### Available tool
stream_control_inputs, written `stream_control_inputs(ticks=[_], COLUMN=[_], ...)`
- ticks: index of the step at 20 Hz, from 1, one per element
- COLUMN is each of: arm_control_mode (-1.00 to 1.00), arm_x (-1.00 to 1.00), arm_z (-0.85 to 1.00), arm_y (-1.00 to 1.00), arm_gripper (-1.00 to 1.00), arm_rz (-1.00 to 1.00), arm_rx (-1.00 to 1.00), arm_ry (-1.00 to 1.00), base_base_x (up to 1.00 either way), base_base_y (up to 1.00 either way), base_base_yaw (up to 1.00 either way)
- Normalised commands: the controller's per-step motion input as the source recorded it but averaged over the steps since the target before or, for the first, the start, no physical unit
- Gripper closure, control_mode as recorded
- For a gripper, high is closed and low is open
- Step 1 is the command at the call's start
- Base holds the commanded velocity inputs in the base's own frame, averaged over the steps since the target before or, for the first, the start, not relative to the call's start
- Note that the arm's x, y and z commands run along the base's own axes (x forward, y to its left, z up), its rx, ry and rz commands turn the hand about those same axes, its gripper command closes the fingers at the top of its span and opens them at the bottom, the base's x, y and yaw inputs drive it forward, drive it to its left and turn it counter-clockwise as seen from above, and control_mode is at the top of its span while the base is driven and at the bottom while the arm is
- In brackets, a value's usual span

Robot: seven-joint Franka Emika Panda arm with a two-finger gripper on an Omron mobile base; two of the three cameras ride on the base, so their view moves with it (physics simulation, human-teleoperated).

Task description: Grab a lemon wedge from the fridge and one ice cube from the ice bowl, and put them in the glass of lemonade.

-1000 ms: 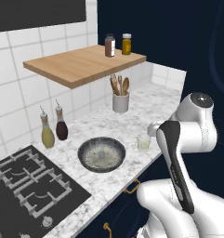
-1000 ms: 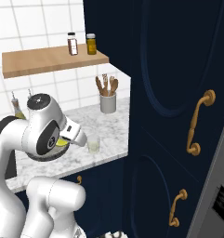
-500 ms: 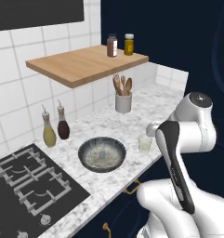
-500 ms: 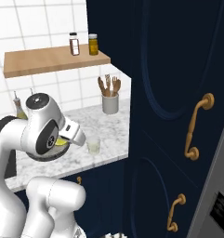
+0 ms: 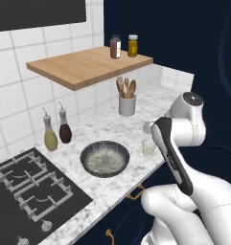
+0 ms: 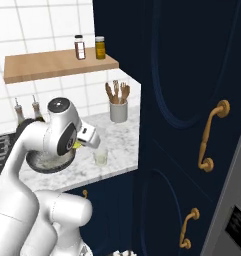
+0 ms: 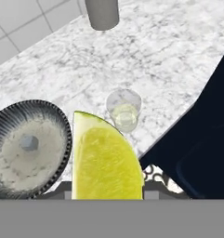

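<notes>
Hand view puts the lemon wedge (image 7: pixel 106 160) right at the bottom of your picture, big and bright between the fingertips, so you can take the hand (image 6: pixel 81 144) as clenched on the lemon wedge. It is carried above the marble surface (image 7: pixel 178 60) with the camera looking down past it, which fits a carry toward the glass of lemonade (image 7: pixel 124 109); the glass sits just beyond the wedge's tip in that view, so I judge the drop is close but not yet made.

Your ice bowl (image 5: pixel 105 158) lies flat on the surface just beside the glass, between it and the hob (image 5: pixel 30 189), presumably parked there so both pickups end at the same spot. Inside it you can see one ice cube (image 7: pixel 29 142) near the middle, untouched.

From the right base view a sliver of yellow shows under the wrist, near the glass.

Counting for you: one wedge, one glass, one bowl, one cube visible. Also two oil bottles (image 5: pixel 57 133) against the tiles, two jars (image 5: pixel 123 46) on the wooden shelf (image 5: pixel 83 67), and one white crock (image 5: pixel 127 105) holding wooden spoons.
</notes>
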Motion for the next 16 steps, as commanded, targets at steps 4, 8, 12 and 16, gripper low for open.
stream_control_inputs(ticks=[4,8,12,16], arm_control_mode=[-1.00,-1.00,-1.00,-1.00], arm_x=[0.59,0.57,0.59,0.58], arm_z=[-0.16,-0.20,-0.71,-0.41], arm_y=[0.00,-0.01,0.00,0.00], arm_gripper=[1.00,1.00,1.00,1.00], arm_rz=[0.00,0.00,0.00,0.00], arm_rx=[-0.08,-0.09,0.00,0.00], arm_ry=[0.16,0.33,0.13,0.04], base_base_x=[0.00,0.00,0.00,0.00], base_base_y=[0.00,0.00,0.00,0.00], base_base_yaw=[0.00,0.00,0.00,0.00])
